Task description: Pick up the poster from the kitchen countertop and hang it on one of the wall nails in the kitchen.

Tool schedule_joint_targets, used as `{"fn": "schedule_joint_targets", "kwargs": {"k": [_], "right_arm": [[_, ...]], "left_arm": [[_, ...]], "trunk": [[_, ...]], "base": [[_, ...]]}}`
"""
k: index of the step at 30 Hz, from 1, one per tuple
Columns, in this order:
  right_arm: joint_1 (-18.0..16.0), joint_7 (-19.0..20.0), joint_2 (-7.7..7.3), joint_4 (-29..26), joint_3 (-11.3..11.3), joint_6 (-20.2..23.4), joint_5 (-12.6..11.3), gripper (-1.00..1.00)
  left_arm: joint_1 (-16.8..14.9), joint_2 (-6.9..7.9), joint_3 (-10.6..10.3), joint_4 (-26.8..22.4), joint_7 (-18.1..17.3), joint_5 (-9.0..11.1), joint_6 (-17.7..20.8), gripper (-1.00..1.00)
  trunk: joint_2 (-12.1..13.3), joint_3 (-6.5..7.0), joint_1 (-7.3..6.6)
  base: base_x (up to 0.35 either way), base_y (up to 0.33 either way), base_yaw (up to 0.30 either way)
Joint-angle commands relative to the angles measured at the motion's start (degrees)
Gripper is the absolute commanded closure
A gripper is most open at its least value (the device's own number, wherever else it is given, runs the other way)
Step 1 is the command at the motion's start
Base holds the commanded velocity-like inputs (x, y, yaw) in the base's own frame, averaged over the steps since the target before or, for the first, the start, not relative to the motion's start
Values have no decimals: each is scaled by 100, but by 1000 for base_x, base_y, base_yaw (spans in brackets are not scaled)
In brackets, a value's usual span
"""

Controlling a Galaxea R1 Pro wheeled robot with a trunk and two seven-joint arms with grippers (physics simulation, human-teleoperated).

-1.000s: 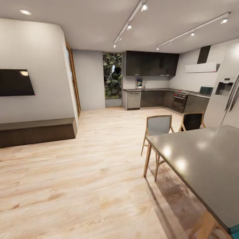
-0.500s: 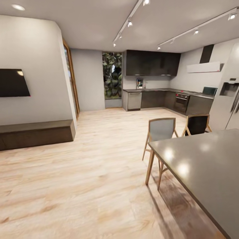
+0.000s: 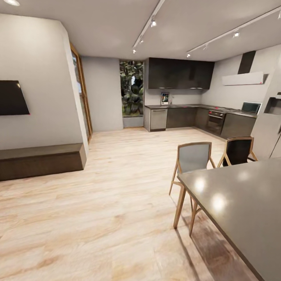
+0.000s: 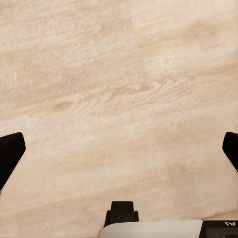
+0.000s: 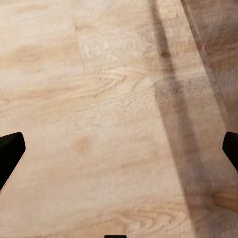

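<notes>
1. Your left gripper (image 4: 119,148) and right gripper (image 5: 119,148) both gape wide, holding nothing, above the wood floor (image 3: 117,203).
2. The dining table (image 3: 242,203) stands near right.
3. The poster (image 3: 164,98) stands on the kitchen countertop (image 3: 187,105), far across the room.

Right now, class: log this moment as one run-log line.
phase: in transit | poster: upright on kitchen countertop, far | left hand: open, empty, over floor | right hand: open, empty | dining table: near right
</notes>
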Motion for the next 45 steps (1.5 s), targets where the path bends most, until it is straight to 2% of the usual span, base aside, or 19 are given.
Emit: {"fn": "schedule_joint_targets", "kwargs": {"k": [1, 35, 45], "right_arm": [[-3, 1, -1, 4, 3, -18, 8, -100], [-3, -8, -1, -22, 10, -22, 17, -100], [-3, -8, -1, -15, 12, -20, 17, -100]], "left_arm": [[2, -1, 6, -6, 0, -2, -10, -100], [2, -1, 6, -6, 0, -1, -18, -100], [2, -1, 6, -6, 0, -2, -10, -100]], "trunk": [[-2, -5, 4], [-2, -5, 4], [-2, -5, 4]], "base": [[337, 0, 0], [337, 0, 0], [337, 0, 202]]}}
